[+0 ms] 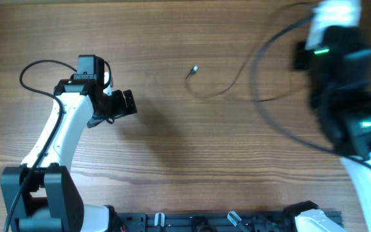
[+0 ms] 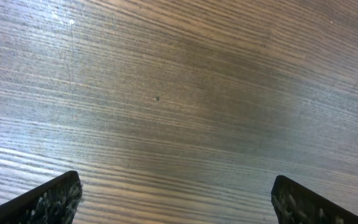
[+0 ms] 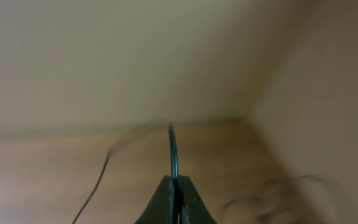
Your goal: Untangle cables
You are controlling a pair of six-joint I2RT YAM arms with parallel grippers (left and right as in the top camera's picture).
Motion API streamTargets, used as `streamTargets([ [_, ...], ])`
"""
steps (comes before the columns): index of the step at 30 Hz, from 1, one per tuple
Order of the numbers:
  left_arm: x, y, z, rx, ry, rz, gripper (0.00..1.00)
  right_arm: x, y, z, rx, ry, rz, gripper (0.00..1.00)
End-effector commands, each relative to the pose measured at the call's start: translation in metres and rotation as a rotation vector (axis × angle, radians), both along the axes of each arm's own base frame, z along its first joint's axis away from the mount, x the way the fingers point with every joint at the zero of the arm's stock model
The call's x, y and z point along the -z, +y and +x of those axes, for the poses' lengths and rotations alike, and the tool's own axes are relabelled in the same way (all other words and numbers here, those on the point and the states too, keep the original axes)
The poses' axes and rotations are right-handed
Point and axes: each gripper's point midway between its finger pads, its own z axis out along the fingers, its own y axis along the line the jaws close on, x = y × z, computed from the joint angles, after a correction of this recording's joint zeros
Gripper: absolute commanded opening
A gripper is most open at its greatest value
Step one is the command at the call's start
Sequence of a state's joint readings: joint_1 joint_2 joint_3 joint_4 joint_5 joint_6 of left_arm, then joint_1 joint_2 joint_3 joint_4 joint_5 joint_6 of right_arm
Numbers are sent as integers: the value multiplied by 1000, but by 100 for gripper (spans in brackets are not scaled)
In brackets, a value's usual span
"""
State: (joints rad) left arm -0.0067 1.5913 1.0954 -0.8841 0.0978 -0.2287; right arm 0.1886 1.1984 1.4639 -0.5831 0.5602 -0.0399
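Observation:
A thin dark cable (image 1: 214, 95) lies on the wooden table (image 1: 172, 154), with its small silver connector tip (image 1: 194, 69) near the middle. From there a long strand (image 1: 282, 125) sweeps in a wide arc toward my right arm (image 1: 340, 84), which is raised high and blurred. In the right wrist view my right gripper (image 3: 174, 180) is shut on the cable (image 3: 173, 152), which rises straight out of the closed jaws. Another strand (image 3: 98, 180) trails away to the left. My left gripper (image 1: 133, 102) (image 2: 176, 199) stands wide open over bare wood, well left of the cables.
The left arm's own thicker black cable (image 1: 34, 71) loops at the far left. A dark rail with clips (image 1: 224, 222) runs along the table's front edge. Pale walls (image 3: 135, 62) fill the upper right wrist view.

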Motion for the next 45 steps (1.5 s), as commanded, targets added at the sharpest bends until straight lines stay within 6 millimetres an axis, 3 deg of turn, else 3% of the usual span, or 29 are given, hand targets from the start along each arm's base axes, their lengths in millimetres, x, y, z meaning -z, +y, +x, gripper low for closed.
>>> streamTargets([
  [1,-9,1,3,17,-31,13,100,-44,-102,-22,301,-119,-113,4],
  [3,-9,1,3,16,-32,12,100,-60,-150,-37,425,-207,-93,4],
  [6,-9,1,3,16,-32,12,100,-62,-194,-57,529,-317,35,4],
  [9,-9,1,3,16,-31,12,100,-54,-222,-64,561,-390,165,4],
  [11,-9,1,3,16,-31,12,100,-40,-234,-53,533,-372,219,5],
  [16,-8,1,1,16,-24,12,100,10,-255,-16,499,-258,288,4],
  [18,-8,1,-2,16,-12,12,100,38,-263,6,400,-238,426,5],
  [20,-7,1,-4,16,-2,13,100,62,-273,15,329,-238,593,4],
  [23,-7,1,-5,17,3,12,100,114,-308,5,281,-235,924,4],
  [26,-7,1,-5,16,2,12,100,171,-338,-22,335,-215,1232,4],
  [27,-7,1,-5,16,2,12,100,188,-342,-30,346,-202,1316,10],
  [28,-7,1,-5,16,3,12,100,215,-343,-40,356,-165,1431,68],
  [29,-7,1,-5,16,2,12,100,230,-340,-44,370,-138,1483,96],
  [32,-7,-1,-5,15,3,3,100,295,-308,-60,489,82,1634,100],
  [36,-8,-4,-5,18,3,-14,100,329,-269,-78,708,306,1689,100],
  [38,-8,-4,-6,18,6,-14,100,350,-252,-107,1045,438,1662,100],
  [41,-7,-4,-9,18,17,-14,100,361,-246,-144,1367,528,1529,100],
  [45,-7,-4,-10,18,21,-14,100,361,-252,-162,1530,484,1495,94],
])
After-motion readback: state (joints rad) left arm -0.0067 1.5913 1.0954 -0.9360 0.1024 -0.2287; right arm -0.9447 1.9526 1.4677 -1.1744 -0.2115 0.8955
